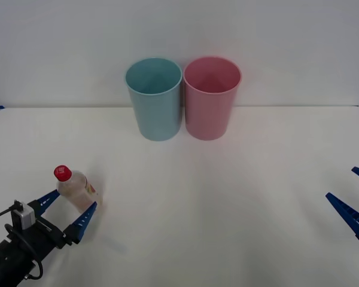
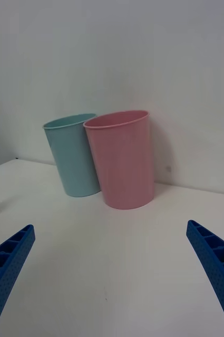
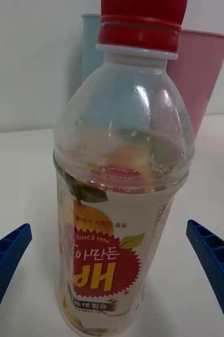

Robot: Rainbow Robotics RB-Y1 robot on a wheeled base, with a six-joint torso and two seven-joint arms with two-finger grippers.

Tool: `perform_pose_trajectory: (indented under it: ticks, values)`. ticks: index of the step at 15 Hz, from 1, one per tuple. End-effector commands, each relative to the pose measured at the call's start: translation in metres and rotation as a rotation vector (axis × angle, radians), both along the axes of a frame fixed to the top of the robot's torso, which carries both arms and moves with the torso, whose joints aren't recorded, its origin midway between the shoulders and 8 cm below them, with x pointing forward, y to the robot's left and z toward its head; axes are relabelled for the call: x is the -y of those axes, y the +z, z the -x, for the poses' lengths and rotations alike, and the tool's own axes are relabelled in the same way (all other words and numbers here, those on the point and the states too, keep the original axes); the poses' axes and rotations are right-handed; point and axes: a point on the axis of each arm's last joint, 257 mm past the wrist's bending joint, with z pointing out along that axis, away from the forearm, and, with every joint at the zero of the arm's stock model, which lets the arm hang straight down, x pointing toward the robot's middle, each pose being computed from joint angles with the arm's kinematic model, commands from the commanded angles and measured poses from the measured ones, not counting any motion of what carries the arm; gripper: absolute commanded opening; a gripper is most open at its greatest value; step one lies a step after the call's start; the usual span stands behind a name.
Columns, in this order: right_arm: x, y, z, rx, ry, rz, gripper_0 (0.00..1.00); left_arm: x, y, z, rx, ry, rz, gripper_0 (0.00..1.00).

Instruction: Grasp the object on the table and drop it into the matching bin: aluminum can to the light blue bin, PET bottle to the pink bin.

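Front view: PET bottle stands on the white bench at the near left, between the spread fingers of the left gripper, neither finger visibly touching it. Bottle is clear plastic, red screw cap, pale label with yellow-red print. Light blue bin and pink bin stand side by side at the back. Right gripper waits at the right edge, fingers apart.
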Motion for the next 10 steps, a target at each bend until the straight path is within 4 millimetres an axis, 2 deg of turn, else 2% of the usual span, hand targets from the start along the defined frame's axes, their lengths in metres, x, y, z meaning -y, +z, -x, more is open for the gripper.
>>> perform_pose_trajectory:
  ticks: [1,8,9,10]
  values:
    - [0.0,0.0,0.0,0.0,0.0,0.0,1.0,0.0049,0.0002,-0.0084,0.002,0.005,-0.009,1.0]
    - [0.0,0.0,0.0,0.0,0.0,0.0,1.0,0.0107,0.001,-0.0148,0.003,0.004,-0.006,1.0]
    - [0.0,0.0,0.0,0.0,0.0,0.0,1.0,0.0102,0.001,-0.0148,0.003,0.004,-0.007,0.68]
    - [0.0,0.0,0.0,0.0,0.0,0.0,1.0,0.0102,0.001,-0.0148,0.003,0.004,-0.007,0.19]
